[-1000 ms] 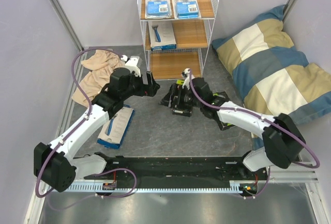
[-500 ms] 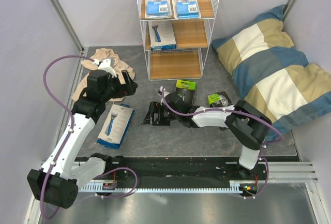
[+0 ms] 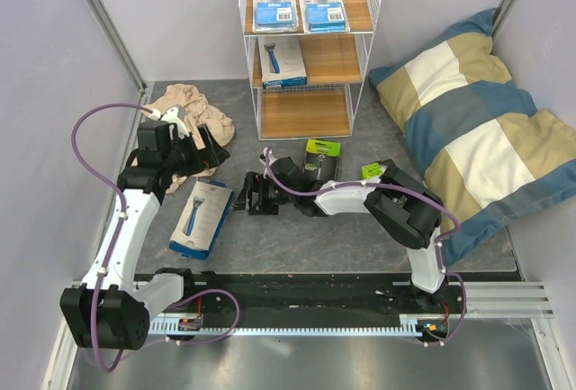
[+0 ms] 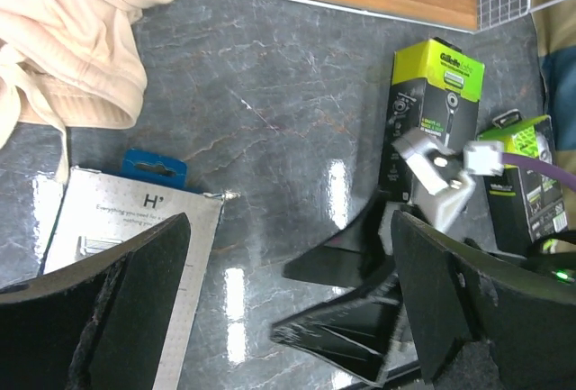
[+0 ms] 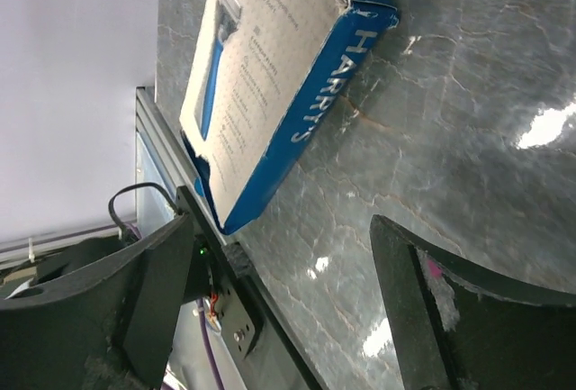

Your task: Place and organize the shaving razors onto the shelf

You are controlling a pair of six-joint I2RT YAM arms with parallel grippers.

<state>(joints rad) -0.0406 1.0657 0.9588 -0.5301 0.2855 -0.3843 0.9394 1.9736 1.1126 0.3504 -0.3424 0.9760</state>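
Behind the right arm (image 3: pixel 346 199), 1 black-and-green box (image 3: pixel 373 171) is half hidden.

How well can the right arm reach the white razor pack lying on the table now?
Probably yes. The right gripper, open, sits close beside the white razor pack, with only bare table between. The left gripper hovers near the pack's far end and might crowd it.

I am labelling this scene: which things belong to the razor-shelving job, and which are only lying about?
Job: shelf; two blister cards and a white pack on it; second white pack and two black-and-green boxes on the table.
Lying about: beige cloth; striped pillow.
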